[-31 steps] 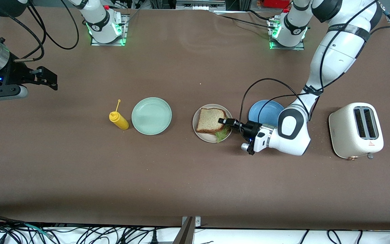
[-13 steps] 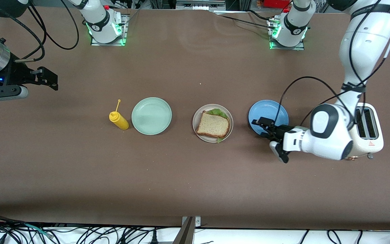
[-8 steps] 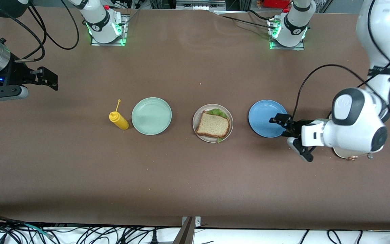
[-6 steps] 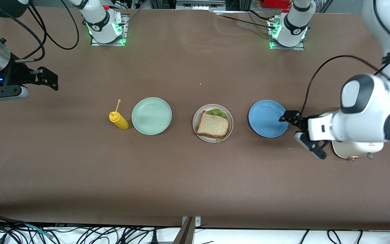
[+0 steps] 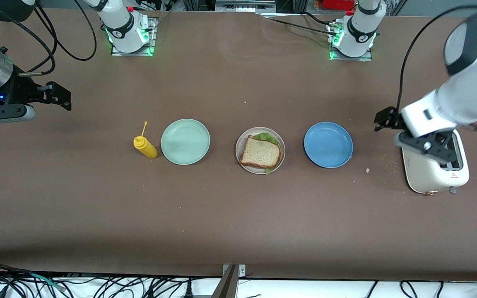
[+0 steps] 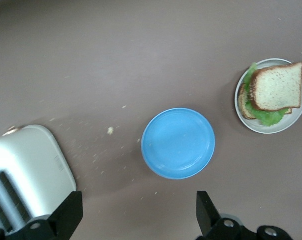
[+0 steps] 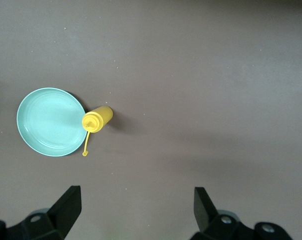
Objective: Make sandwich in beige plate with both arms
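Even overhead light, soft shadows; left arm (image 5: 466, 87) motion-blurred; dim band along table (image 5: 222, 248) near edge.

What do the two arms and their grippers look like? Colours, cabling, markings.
Both arms are glossy white with black joint bands and loose black cables. Their bases glow green. The left gripper and right gripper are black, two-fingered, with flat angular fingers. The right arm's wrist has a silver metal section and a blue light.

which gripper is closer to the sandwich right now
The left gripper is closer: it hangs open over the table beside the toaster, toward the left arm's end. The right gripper waits open at the right arm's end, farther from the sandwich.
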`<state>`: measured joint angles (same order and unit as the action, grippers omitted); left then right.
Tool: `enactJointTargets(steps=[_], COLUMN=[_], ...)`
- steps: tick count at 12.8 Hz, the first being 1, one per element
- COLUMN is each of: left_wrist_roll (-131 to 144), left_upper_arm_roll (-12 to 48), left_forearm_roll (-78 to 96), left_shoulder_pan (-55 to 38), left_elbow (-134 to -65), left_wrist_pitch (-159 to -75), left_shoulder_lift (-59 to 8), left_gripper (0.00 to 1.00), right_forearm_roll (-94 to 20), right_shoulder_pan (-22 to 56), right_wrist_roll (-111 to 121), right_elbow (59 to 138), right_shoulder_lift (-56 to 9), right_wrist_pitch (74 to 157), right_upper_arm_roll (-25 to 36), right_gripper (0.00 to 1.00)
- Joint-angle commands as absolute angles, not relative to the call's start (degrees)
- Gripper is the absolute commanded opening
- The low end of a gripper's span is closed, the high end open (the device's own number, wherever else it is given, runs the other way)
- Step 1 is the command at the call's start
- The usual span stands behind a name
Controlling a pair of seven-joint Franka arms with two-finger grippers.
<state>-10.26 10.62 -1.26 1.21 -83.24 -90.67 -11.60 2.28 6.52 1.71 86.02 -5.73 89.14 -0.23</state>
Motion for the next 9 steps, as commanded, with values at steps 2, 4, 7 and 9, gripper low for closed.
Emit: enactJointTargets(steps=[2, 4, 7, 9], left_wrist_roll=[-8.35, -8.35, -8.44, -8.44], left_upper_arm_roll=[4.23, 1.51, 1.14, 1.41], left_forearm_roll=[0.59, 0.79, 0.53, 0.61], left_shoulder_pan=[-2.28, -3.95, -4.83, -4.75], left_elbow=[-90.51, -95.95, -98.09, -96.43], left_wrist_pitch=[-92.1, -93.42, -94.75, -93.79], left_shoulder_lift=[-2.31, 0.78, 2.2, 1.24], left_gripper=[1.0, 1.0, 1.0, 1.0], right_forearm_roll=[1.76, 1.76, 1.76, 1.76], right_shoulder_pan=[6.59, 6.59, 6.59, 6.59], right_wrist_roll=[1.67, 1.67, 1.67, 1.67], right_elbow=[84.81, 84.81, 84.81, 84.81], right_shoulder_lift=[-6.15, -6.15, -6.15, -6.15], right_wrist_pitch=[88.59, 88.59, 88.59, 88.59], right_upper_arm_roll=[-0.26, -0.26, -0.26, -0.26], right_gripper=[1.0, 1.0, 1.0, 1.0])
